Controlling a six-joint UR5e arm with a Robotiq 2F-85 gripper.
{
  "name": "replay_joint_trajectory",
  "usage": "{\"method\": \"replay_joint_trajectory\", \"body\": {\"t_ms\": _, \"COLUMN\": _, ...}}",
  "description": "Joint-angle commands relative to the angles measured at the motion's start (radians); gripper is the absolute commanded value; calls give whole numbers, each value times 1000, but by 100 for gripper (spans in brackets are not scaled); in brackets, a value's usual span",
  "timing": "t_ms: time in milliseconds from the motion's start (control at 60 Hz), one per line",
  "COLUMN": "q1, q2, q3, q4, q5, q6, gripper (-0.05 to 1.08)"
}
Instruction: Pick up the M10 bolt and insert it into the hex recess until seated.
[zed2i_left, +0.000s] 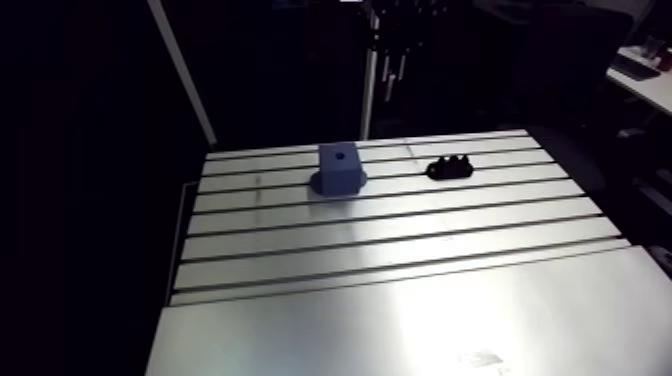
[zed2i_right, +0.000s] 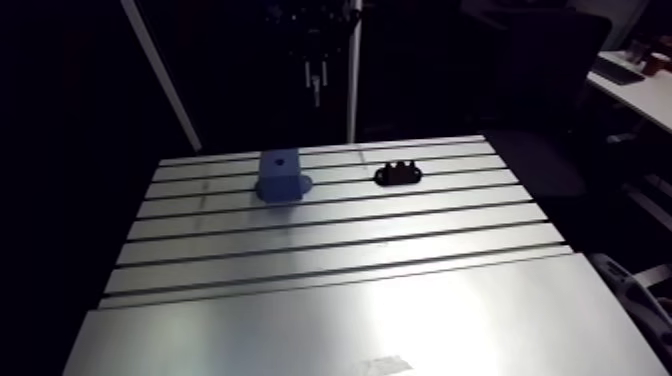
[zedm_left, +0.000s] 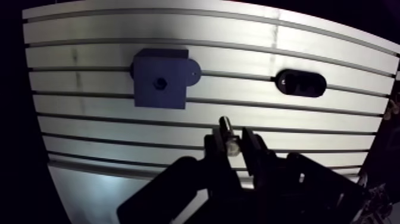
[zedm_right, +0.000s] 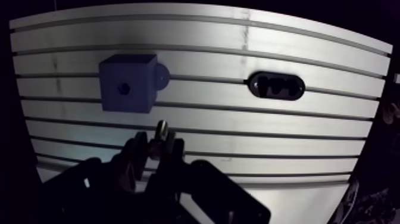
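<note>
Gripper (zedm_left: 231, 142) inspected in the wrist view: my two fingers are clamped on the M10 bolt (zedm_left: 225, 128), which stands between them with one end protruding past the fingertips. Ahead of the gripper, a blue block (zedm_left: 159, 95) sits on the slotted tabletop (zedm_left: 89, 113), its hex recess (zedm_left: 159, 83) facing up. A black oval holder (zedm_left: 301, 83) lies well apart from the block.

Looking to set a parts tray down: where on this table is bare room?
The wide stretch of table nearer the arm-view camera than the blue block and black holder is bare. A smaller bare gap lies between those two. Their far rows are the crowded part. The gripper, holding the bolt, hangs overhead.
</note>
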Motion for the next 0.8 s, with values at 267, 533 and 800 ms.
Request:
{"method": "replay_joint_trajectory", "body": {"t_ms": 267, "q1": 168, "q2": 108, "q3": -103, "q4": 57, "q5": -62, "q6": 138, "gripper": 75}}
{"method": "replay_joint_trajectory", "body": {"t_ms": 533, "q1": 166, "q2": 119, "q3": -91, "q4": 23, "q5": -53, "q6": 177, "gripper": 75}}
{"method": "replay_joint_trajectory", "body": {"t_ms": 800, "q1": 162, "q2": 119, "q3": -86, "q4": 14, "q5": -58, "q6": 180, "gripper": 75}}
